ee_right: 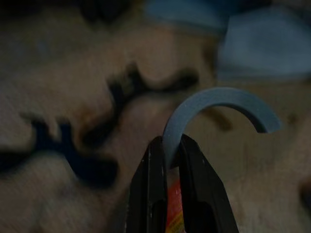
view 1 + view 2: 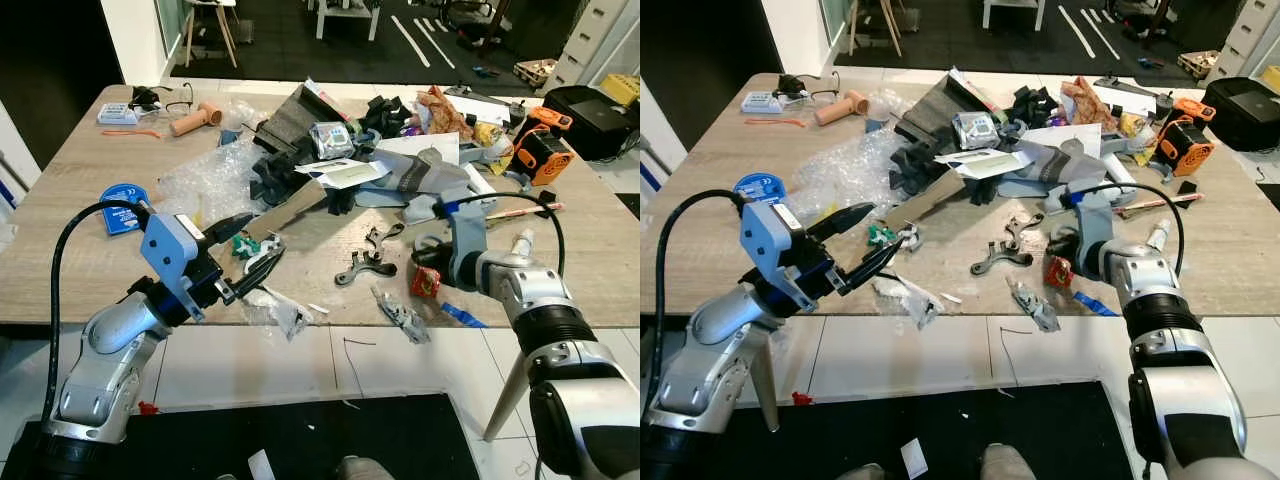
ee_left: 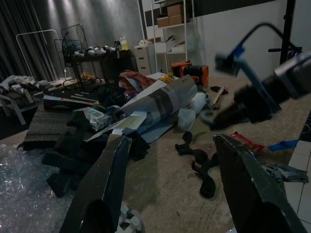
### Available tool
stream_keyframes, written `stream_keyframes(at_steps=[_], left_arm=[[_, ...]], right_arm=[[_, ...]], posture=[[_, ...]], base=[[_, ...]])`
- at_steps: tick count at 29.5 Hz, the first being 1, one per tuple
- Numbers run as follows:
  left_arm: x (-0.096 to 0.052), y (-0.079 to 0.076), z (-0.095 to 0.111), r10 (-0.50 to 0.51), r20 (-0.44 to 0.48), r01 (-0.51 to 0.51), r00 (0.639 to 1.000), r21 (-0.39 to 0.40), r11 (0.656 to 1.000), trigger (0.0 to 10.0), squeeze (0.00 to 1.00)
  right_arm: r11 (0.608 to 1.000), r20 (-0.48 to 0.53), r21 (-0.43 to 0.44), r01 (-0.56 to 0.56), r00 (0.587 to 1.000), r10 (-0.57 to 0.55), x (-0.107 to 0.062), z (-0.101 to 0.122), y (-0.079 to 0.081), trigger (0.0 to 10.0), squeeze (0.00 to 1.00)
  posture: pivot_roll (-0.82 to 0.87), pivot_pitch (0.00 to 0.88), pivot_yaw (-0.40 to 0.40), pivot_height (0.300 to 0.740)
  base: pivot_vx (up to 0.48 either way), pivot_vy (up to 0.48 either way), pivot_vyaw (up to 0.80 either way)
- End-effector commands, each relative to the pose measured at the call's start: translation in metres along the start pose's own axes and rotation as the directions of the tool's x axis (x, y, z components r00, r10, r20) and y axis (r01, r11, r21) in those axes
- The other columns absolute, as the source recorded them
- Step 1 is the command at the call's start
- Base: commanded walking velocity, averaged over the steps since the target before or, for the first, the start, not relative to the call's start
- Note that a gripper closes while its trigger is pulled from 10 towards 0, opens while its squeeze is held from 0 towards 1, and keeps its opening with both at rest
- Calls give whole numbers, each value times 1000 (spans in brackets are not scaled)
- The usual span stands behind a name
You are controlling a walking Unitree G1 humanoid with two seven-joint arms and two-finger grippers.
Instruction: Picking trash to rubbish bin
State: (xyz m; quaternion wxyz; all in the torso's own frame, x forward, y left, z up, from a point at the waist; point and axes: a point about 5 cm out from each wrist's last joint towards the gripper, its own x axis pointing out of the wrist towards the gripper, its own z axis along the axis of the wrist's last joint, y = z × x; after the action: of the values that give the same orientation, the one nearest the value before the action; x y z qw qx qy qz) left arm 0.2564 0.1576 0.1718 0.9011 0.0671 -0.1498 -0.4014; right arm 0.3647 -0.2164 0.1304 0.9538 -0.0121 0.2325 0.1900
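Wooden table carries a heap of trash, bubble wrap on its left part, orange power tool at its far right. Left gripper hangs over the table's near edge, fingers spread wide, above a crumpled clear wrapper. Right gripper is low over the table's near right, fingers pressed onto a grey curved plastic piece, just beside a red wrapper and black bracket.

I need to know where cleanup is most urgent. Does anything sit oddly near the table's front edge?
Yes. A crumpled clear plastic wrapper and a grey foil scrap overhang the wooden table edge, likely to drop. Right gripper pinches a grey curved plastic piece.
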Motion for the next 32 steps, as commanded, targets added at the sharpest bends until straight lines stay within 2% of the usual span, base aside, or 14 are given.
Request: stream_keyframes(at_steps=[1, 6, 8, 9, 10, 11, 12, 13, 14, 15, 16, 21, 25, 32], left_arm=[[2, 1, 0, -4, -2, 4, 1000, 2, 1000, 10000, 0], [3, 1, -1, 7, 2, -7, 1000, 0, 1000, 10000, 0], [9, 5, -1, 93, 30, -92, 995, -31, 995, 10000, 0], [9, 5, -1, 93, 30, -92, 995, -31, 995, 10000, 0], [12, 6, -1, 146, 43, -143, 988, -59, 988, 10000, 0], [15, 6, -1, 184, 52, -179, 982, -83, 980, 10000, 0], [15, 4, -2, 217, 59, -210, 974, -111, 971, 10000, 0], [15, 4, -2, 217, 59, -210, 974, -111, 971, 10000, 0], [13, 1, -3, 245, 60, -235, 968, -138, 962, 10000, 0], [11, -1, -4, 263, 60, -252, 963, -155, 955, 10000, 0], [9, -3, -7, 284, 46, -272, 958, -170, 947, 10000, 0], [6, -5, -10, 329, 31, -318, 944, -194, 928, 10000, 0], [11, 0, -13, 372, 14, -361, 928, -203, 910, 10000, 0], [24, 10, -14, 406, 12, -391, 914, -246, 887, 10000, 0]], right_arm=[[999, 140, 19, -42, 989, 39, -2, 23, 4, 0, 0], [997, 203, 37, -68, 977, 59, -4, 31, 6, 0, 0], [979, 383, 73, -190, 912, 148, -9, 48, 21, 39, 0], [979, 383, 73, -190, 912, 148, -9, 48, 21, 39, 0], [967, 468, 80, -243, 865, 179, -14, 54, 31, 1137, 0], [959, 530, 88, -269, 828, 184, -19, 57, 37, 1137, 0], [968, 575, 87, -235, 806, 144, -24, 56, 42, 0, 0], [968, 575, 87, -235, 806, 144, -24, 56, 42, 0, 0], [976, 601, 74, -203, 790, 119, -29, 50, 50, 3961, 0], [981, 619, 65, -185, 778, 105, -32, 46, 56, 3961, 0], [981, 634, 67, -184, 767, 100, -35, 43, 64, 10000, 0], [980, 643, -41, -193, 746, 174, -38, 41, 79, 10000, 0], [984, 650, 12, -178, 749, 128, -28, 45, 72, 10000, 0], [988, 642, 20, -152, 760, 104, -22, 42, 78, 10000, 0]], posture=[[-93, 0, -55, 740], [-93, 0, -56, 740], [-92, 0, -57, 740], [-92, 0, -57, 740], [-93, 0, -50, 740], [-93, 0, -50, 740], [-92, 0, -43, 740], [-92, 0, -43, 740], [-95, 0, -38, 740], [-97, 0, -35, 740], [-98, 0, -26, 740], [-94, 0, -27, 740], [-80, 0, -37, 740], [-79, 0, -33, 740]], base=[[0, 0, 0], [0, 0, 0], [0, 0, 0], [0, 0, 0], [0, 0, 0], [0, 0, 0], [0, 0, 0], [0, 0, 0], [0, 0, 0], [0, 0, 0], [0, 0, 0], [0, 0, 0], [0, 0, 0], [0, 0, 0]])
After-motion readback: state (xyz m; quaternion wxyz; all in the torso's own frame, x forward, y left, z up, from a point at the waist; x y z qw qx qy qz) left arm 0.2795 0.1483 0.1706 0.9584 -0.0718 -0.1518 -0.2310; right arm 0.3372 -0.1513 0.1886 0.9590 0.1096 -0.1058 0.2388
